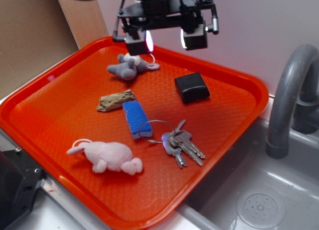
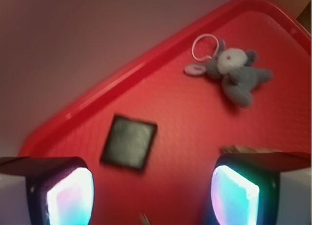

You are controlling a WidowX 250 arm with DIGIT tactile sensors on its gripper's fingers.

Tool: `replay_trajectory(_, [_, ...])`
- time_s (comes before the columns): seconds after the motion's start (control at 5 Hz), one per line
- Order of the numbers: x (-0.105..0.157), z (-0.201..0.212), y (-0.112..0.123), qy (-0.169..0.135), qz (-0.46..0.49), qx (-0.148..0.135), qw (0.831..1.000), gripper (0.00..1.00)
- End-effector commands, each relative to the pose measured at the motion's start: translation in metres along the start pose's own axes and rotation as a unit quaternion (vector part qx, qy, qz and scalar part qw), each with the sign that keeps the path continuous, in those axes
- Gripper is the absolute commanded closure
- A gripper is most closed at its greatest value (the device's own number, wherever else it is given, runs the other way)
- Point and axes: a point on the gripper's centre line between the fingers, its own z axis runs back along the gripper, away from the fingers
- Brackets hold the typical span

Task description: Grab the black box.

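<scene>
Black box (image 1: 192, 87), bearing no readable label, lies on the red tray (image 1: 60, 110); jaws wide apart, empty.

The black tool (image 1: 166, 42) with lit pads is held aloft, pointed downward, its jaws spread wide, nothing gripped.

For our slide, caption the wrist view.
Open fingers hover above the black box on the red tray.
</scene>
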Motion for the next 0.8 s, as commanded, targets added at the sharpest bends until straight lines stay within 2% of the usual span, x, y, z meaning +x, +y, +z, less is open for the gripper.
replay_trajectory(0.0, [0.022, -0.041, -0.015, -0.009, 0.049, -0.020, 0.999, 0.00])
replay_trajectory(0.2, [0.012, -0.068, -0.018, 0.023, 0.049, -0.015, 0.998, 0.00])
replay_trajectory(0.4, [-0.004, -0.091, -0.016, 0.071, 0.044, -0.017, 0.996, 0.00])
replay_trajectory(0.6, [-0.020, -0.106, -0.027, 0.080, 0.019, -0.041, 0.996, 0.00])
